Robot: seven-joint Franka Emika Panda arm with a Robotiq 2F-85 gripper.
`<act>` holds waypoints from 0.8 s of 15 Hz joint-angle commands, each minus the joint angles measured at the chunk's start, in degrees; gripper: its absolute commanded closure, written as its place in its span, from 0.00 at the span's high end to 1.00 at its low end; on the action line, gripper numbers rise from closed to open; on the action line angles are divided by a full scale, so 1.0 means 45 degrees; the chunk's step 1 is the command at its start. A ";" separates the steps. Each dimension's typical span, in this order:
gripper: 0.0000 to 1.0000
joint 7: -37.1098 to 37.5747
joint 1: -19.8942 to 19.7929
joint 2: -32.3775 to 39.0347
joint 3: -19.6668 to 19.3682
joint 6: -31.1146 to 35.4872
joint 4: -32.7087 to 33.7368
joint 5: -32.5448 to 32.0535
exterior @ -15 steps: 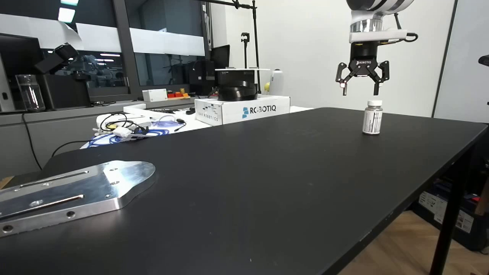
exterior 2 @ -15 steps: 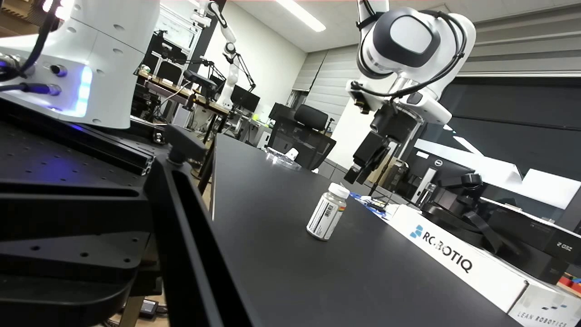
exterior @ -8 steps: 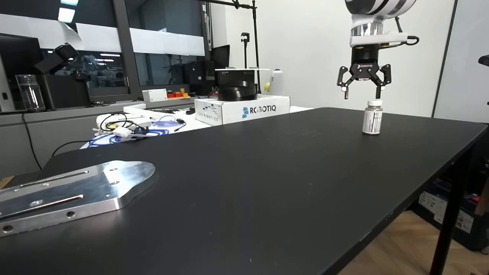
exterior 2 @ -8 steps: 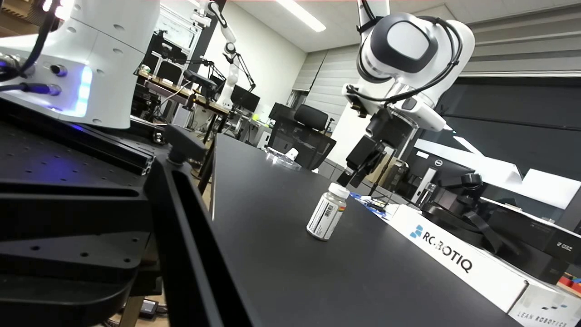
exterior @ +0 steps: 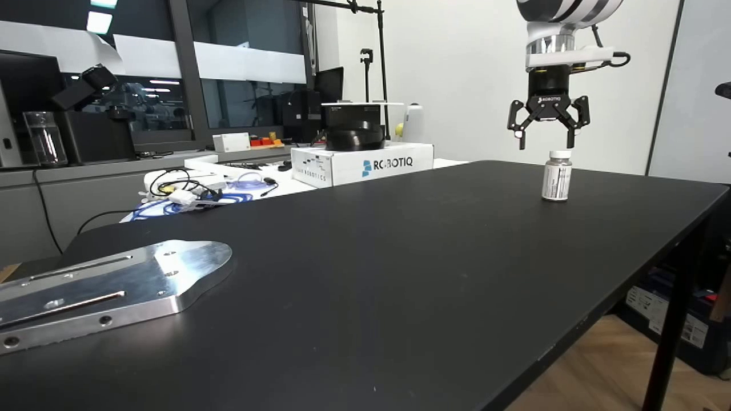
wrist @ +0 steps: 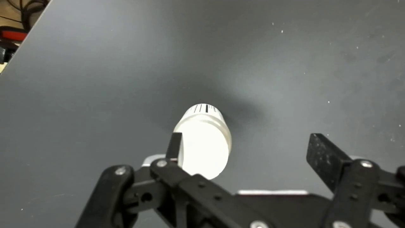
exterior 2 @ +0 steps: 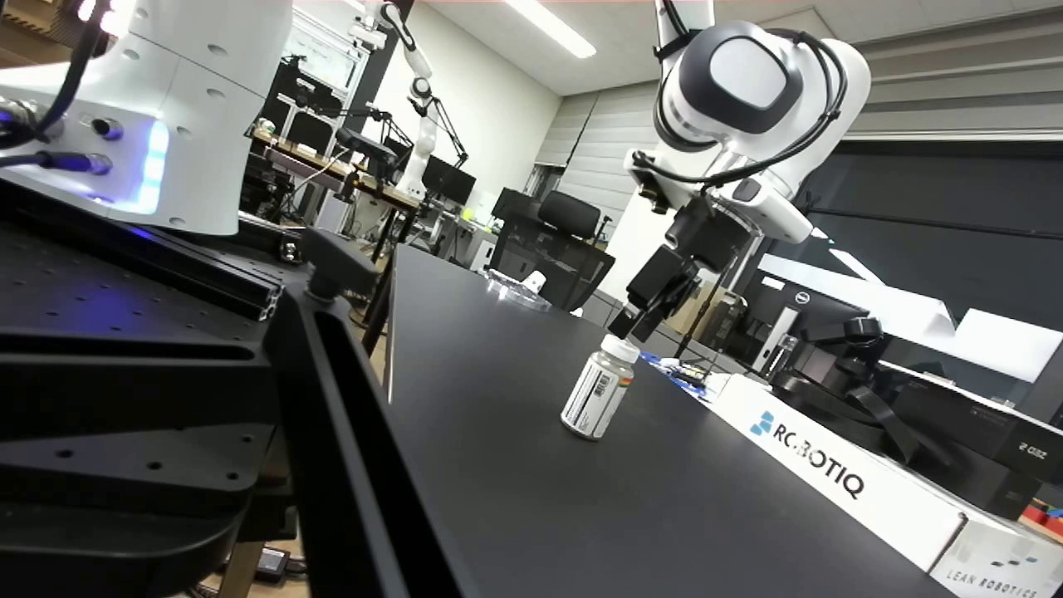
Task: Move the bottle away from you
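Your two fingers [wrist: 325, 158] are spread; mid-frame in the wrist view, one white-capped pill bottle [wrist: 205, 142], contents hidden, stands upright.

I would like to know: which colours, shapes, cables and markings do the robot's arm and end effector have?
The arm is white and rounded, with dark grey bands, a silvery collar and black cables running outside. The end effector is black, with two jointed fingers ending in flat pads; white ROBOTIQ lettering marks it.
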 commanded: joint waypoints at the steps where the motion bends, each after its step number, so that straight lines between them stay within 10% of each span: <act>1: 1.00 -0.0202 0.0052 0.0005 -0.0061 -0.0238 0.0032 0.0012; 12: 1.00 0.0057 0.0219 0.0401 -0.0133 -0.0055 0.0186 -0.0275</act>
